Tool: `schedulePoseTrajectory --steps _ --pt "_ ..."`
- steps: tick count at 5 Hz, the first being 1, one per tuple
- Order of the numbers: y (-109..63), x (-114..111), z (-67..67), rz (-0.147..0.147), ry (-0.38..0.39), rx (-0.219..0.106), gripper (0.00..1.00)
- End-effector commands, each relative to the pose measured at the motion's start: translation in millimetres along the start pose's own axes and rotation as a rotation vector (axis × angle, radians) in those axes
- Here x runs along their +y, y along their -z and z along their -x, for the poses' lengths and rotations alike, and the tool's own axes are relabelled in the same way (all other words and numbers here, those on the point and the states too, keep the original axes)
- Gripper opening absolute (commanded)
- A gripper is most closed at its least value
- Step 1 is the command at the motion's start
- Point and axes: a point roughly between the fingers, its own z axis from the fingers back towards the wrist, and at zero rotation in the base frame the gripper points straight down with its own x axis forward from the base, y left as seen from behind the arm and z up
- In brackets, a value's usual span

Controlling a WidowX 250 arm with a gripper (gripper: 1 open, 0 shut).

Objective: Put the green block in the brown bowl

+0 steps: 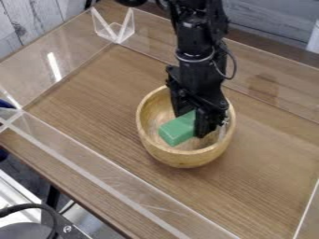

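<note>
One green block (177,131), one brown bowl (152,115), one closed hand (197,119).

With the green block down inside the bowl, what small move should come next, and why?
Probably open the end effector. It is shut on the green block, which already sits inside the brown bowl, so letting go looks like what is left.
</note>
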Motion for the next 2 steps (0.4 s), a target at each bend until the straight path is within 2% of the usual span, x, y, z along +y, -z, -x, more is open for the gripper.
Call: schedulePoseTrajectory --steps 1,2 --pt "-11.4 5.3 -12.8 -0.012 -0.006 -0.050 0.00" --pt "-10.5 6.0 -13.7 -0.011 -0.007 -0.046 0.00"
